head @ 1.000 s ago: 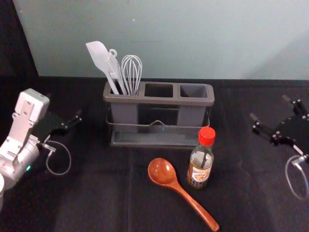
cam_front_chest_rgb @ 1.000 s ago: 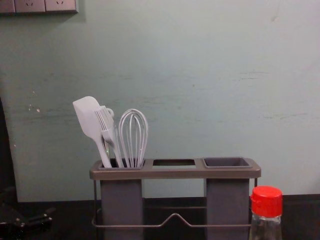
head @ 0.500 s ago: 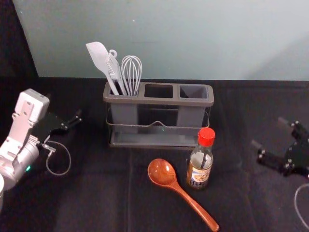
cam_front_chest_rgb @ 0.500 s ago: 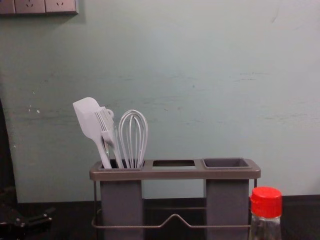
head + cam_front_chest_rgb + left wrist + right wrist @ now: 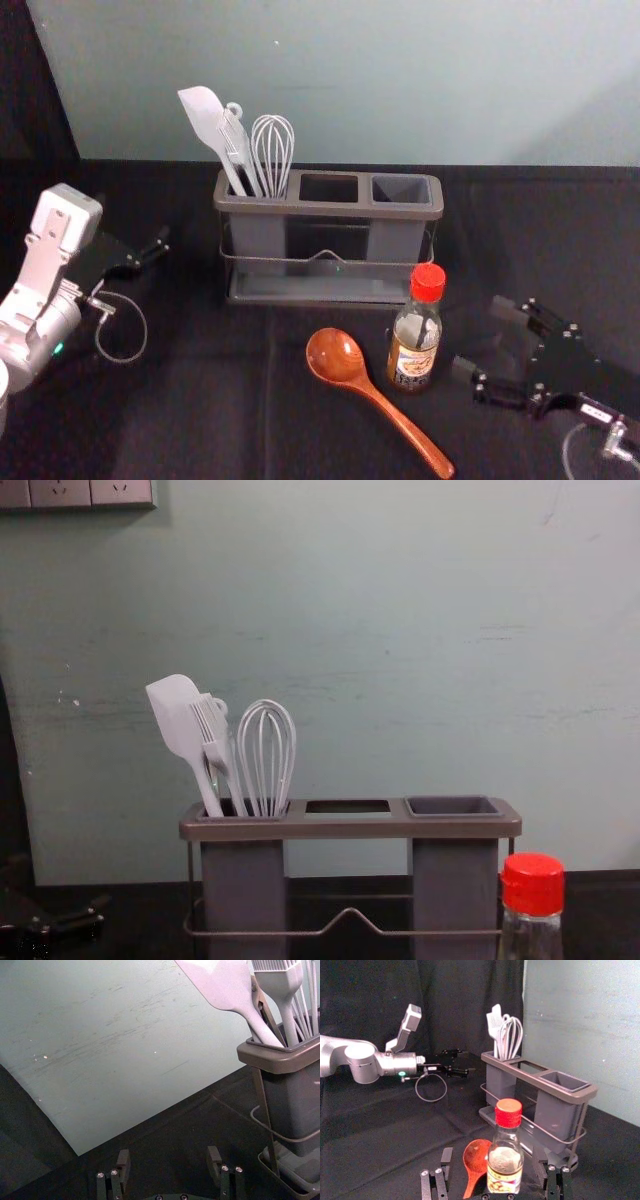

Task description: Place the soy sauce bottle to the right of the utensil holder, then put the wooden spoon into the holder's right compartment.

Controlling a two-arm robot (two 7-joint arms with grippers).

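Note:
In the head view my right gripper (image 5: 484, 338) is open, a short way right of the upright soy sauce bottle (image 5: 415, 345), its fingertips facing it. The right wrist view has the bottle (image 5: 505, 1155) ahead, between the spread fingers of that gripper (image 5: 492, 1156). The bottle stands in front of the right end of the utensil holder (image 5: 330, 208). Left of the bottle lies the wooden spoon (image 5: 362, 384), bowl toward the holder. The holder's right compartment (image 5: 402, 189) has nothing in it. My left gripper (image 5: 150, 255) is parked at the left; the left wrist view shows this gripper (image 5: 169, 1160) open.
A white spatula (image 5: 205, 115), a brush and a whisk (image 5: 272, 150) stand in the holder's left compartment. A pale wall (image 5: 400, 80) rises behind the black-covered table (image 5: 200, 420). The holder's wire rail runs along its front, just behind the bottle.
My right gripper has come in leftward and nearer the table's front, toward the bottle, staying open. The left arm, bottle, spoon and holder have not moved.

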